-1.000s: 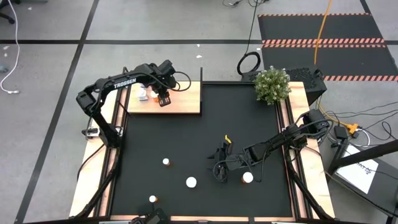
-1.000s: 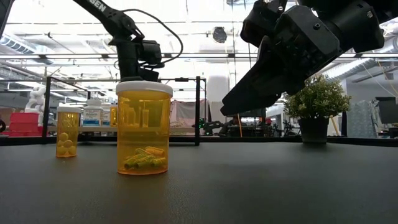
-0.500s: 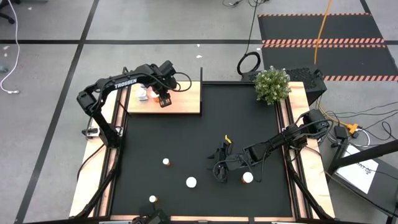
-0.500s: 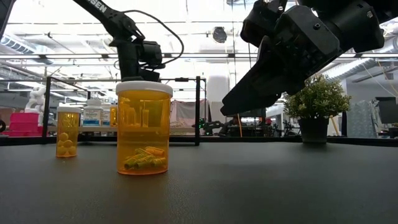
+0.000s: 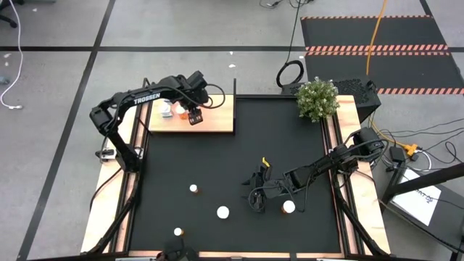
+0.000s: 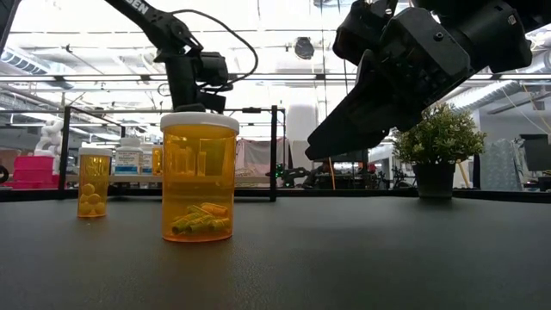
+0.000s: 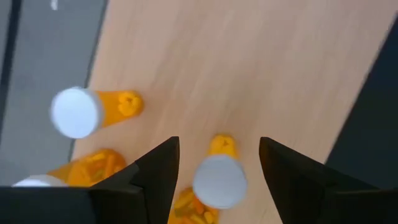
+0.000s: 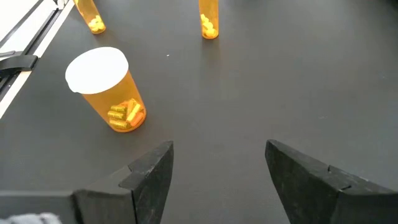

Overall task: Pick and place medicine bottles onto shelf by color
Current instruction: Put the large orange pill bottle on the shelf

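Fingers point(image 7: 158, 168) of left gripper point(image 5: 193, 116) spread wide astride orange bottle point(image 7: 217, 177) on shelf point(image 5: 217, 116), upper left. Right gripper point(image 5: 255, 194) open, empty, lower center nr big bottle point(image 8: 111, 87).

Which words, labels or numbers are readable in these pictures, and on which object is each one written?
"TROSSEN": white letters on the left arm, high view.
Partial white letters, seemingly "EN": on the same arm at the top edge of the low view.
White box with blue print far behind the table, low view: too small to read.
Medicine bottles: no label visible.
Shelf: no text.
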{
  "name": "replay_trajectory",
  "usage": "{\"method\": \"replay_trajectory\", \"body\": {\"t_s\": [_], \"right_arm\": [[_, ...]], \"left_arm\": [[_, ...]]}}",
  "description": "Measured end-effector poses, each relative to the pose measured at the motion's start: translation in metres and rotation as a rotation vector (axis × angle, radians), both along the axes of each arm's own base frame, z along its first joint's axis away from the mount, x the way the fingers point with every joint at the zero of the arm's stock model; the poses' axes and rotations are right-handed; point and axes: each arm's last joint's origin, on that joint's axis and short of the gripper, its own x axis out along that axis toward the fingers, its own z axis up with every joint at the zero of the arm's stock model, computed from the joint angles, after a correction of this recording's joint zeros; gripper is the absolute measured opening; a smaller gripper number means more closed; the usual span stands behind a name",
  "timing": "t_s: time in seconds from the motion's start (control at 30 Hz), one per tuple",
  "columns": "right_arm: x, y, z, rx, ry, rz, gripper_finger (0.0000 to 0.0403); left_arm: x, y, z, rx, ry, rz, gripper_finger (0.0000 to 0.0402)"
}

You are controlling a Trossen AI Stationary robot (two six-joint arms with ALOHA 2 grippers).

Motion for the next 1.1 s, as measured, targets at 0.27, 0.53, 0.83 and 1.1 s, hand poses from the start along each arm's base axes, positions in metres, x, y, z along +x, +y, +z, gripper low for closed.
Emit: {"method": "replay_trajectory", "body": {"t_s": [0.27,0.53,0.83,1.1], "right_arm": [[0.0,0.0,0.0,0.0,-0.001,-0.001,0.0249],[0.001,0.0,0.001,0.004,-0.01,-0.001,0.0249],[0.001,0.0,0.002,0.012,-0.023,-0.003,0.0249],[0.003,0.001,0.004,0.051,-0.052,-0.018,0.0249]], "left_arm": [[0.003,-0.019,0.03,0.094,-0.052,-0.032,0.0224],[-0.003,-0.072,0.079,0.094,-0.238,-0.168,0.0223],[-0.021,-0.16,0.106,0.012,-0.335,-0.352,0.0223],[-0.036,-0.219,0.084,0.027,-0.336,-0.49,0.0223]]}}
